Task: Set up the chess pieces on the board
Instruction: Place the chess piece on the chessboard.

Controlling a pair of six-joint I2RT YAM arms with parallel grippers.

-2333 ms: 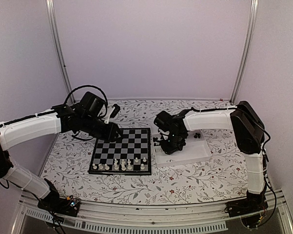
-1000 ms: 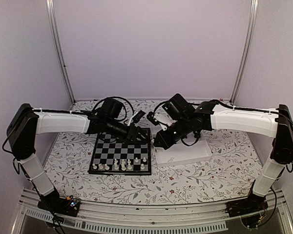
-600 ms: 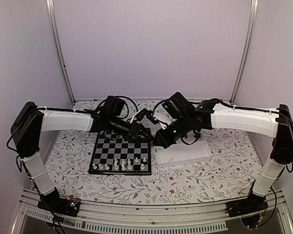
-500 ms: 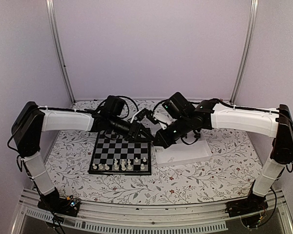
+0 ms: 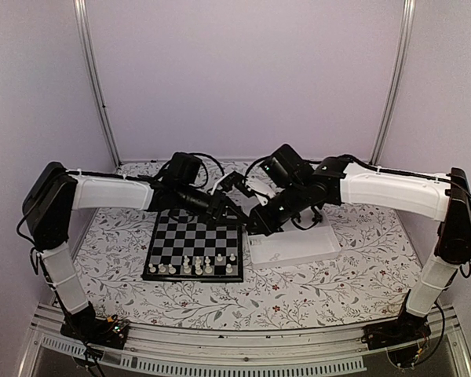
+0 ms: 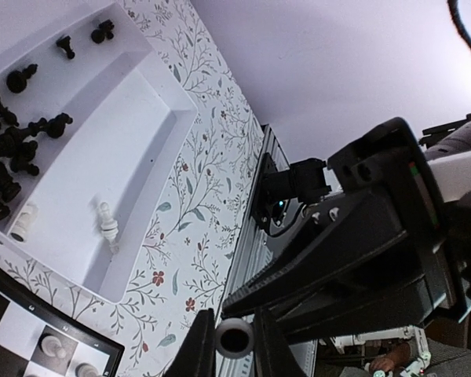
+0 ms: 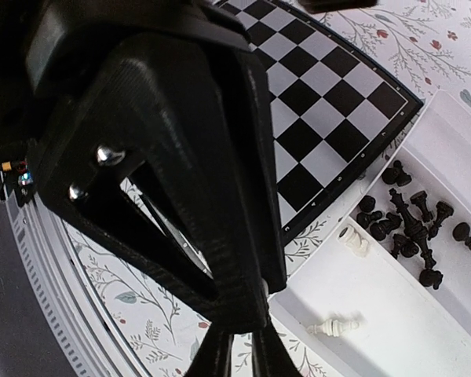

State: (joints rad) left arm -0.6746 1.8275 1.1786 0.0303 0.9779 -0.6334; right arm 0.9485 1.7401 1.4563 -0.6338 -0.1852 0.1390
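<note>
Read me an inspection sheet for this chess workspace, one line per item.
Surface: floral tablecloth, lying flat.
Job's things: board has white pieces on its near rows only. Black pieces and two loose white pieces lie in the tray beside it.
Clutter: nothing seen.
Grippers: left gripper is shut on a white piece, raised off the table. Right gripper is tip to tip with it; its grip can't be seen.
Cables: black loop above the left wrist.
Surroundings: plain lilac walls, metal posts, rail at the near edge.
</note>
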